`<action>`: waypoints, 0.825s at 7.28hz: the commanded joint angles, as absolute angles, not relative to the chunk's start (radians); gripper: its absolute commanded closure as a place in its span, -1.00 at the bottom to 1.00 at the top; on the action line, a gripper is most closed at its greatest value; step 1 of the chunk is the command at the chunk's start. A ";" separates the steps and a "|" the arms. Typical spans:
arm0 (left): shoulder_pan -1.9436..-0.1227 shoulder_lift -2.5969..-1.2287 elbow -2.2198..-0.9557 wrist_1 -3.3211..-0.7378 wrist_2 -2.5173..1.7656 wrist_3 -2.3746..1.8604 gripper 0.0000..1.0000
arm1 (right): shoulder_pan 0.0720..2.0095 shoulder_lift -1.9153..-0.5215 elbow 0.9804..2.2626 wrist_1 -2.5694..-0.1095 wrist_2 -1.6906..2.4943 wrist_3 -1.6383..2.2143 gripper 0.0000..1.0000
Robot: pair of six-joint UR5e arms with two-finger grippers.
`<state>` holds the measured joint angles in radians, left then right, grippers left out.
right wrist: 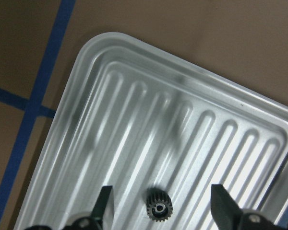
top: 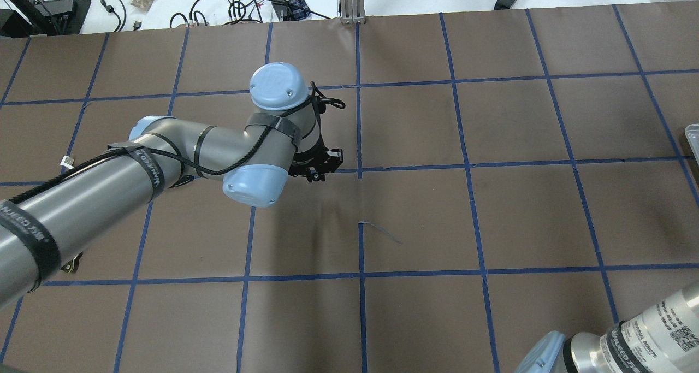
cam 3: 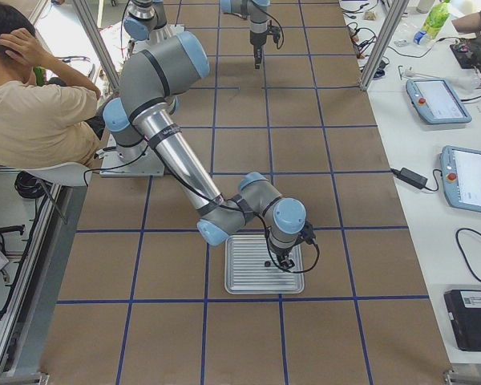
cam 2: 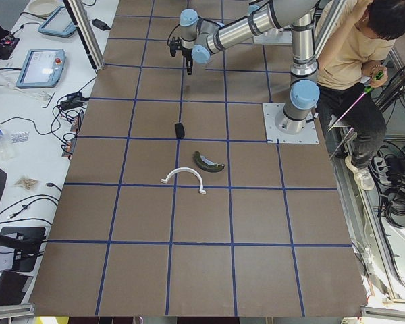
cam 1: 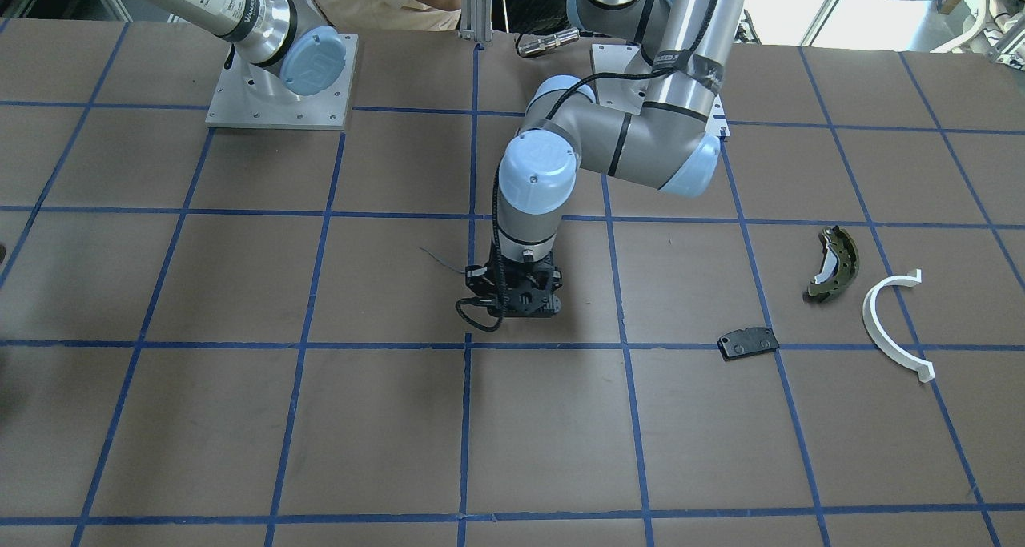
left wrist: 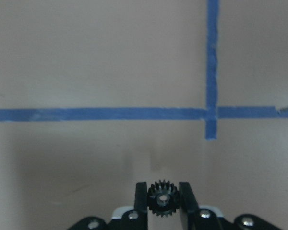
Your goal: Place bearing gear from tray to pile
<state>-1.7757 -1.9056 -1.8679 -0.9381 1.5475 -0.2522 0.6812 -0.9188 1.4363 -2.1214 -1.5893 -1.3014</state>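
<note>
Bearing gear (left wrist: 159,200) is sitting pinched in your left gripper (left wrist: 159,189) — seemingly bound for the pile (cam 1: 834,265); right gripper (right wrist: 161,192) is straddling, spread, second gear (right wrist: 158,209) on tray (right wrist: 134,120).

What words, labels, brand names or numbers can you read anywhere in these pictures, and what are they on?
"UNIVERSAL ROBOTS", faint: label on the right arm, overhead view.
"UR" logo: blue joint cap on the right arm, front-facing view.
White lettering on the black strap around the left arm: too blurred to read.
Tablet screens in the side views: too small to read.
</note>
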 commanded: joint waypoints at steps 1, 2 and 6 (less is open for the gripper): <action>-1.595 -1.815 -1.929 -1.066 1.638 -0.004 1.00 | 0.680 -0.902 1.434 -2.128 -1.598 -1.301 -0.29; -1.519 -1.765 -2.012 -1.042 1.693 0.112 1.00 | 0.680 -0.899 1.436 -2.134 -1.598 -1.301 -0.29; -1.198 -1.701 -2.160 -0.982 1.690 0.386 1.00 | 0.678 -0.879 1.434 -2.137 -1.614 -1.298 -0.29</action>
<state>-1.2697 -1.7161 -2.1295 -0.9932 1.6898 0.3334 0.6782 -0.8835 1.4339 -2.1369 -1.6080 -1.2984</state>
